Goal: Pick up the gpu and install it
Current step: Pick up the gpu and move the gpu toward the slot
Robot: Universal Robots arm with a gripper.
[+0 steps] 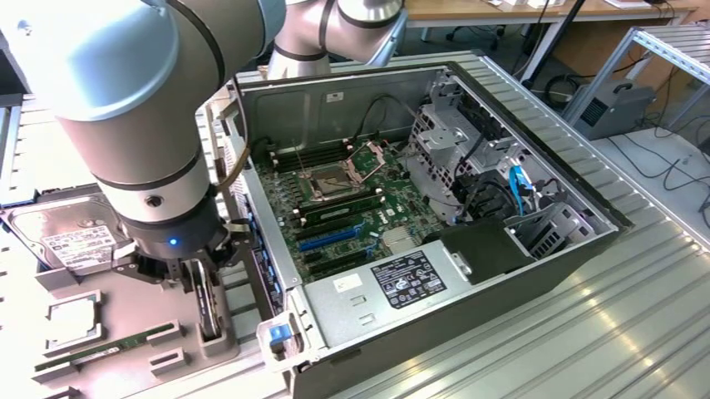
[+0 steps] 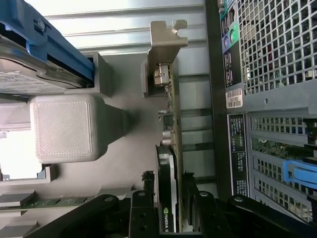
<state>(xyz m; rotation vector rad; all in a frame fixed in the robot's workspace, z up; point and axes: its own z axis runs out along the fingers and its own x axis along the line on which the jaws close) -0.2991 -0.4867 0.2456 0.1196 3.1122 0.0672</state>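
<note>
as the arm (image 1: 122, 108) hung low over the grey holder (image 1: 133, 328), the hand (image 1: 198, 287) sat astride the gpu (image 1: 206, 314), not yet closed on it, one finger (image 2: 143, 213) beside the black cooler face and the other beside the green board side. from the wrist view the hand (image 2: 167, 174) straddled the card near one end. the gpu (image 2: 168, 139) stood on its long edge, upright in a slot of the holder (image 2: 124, 163), and its silver bracket (image 2: 166, 37) pointed away from the hand at the far end. it looked seated in the slot, not lifted clear.

just beside it, in the same holder, lay a hard drive (image 1: 72, 241) with a white label and, nearer the front, a slim green ram stick (image 1: 100, 351). the wrist view caught the hard drive (image 2: 20, 74) with a blue rail (image 2: 54, 44) along it.

on the exterior view's right of the holder, close against it, stood the open computer case (image 1: 332, 100), lying on its side on the ribbed metal table (image 1: 577, 332). inside were the green motherboard (image 1: 344, 208) and a power supply (image 1: 400, 283). its perforated rear panel (image 2: 277, 44) ran close alongside the card.
</note>
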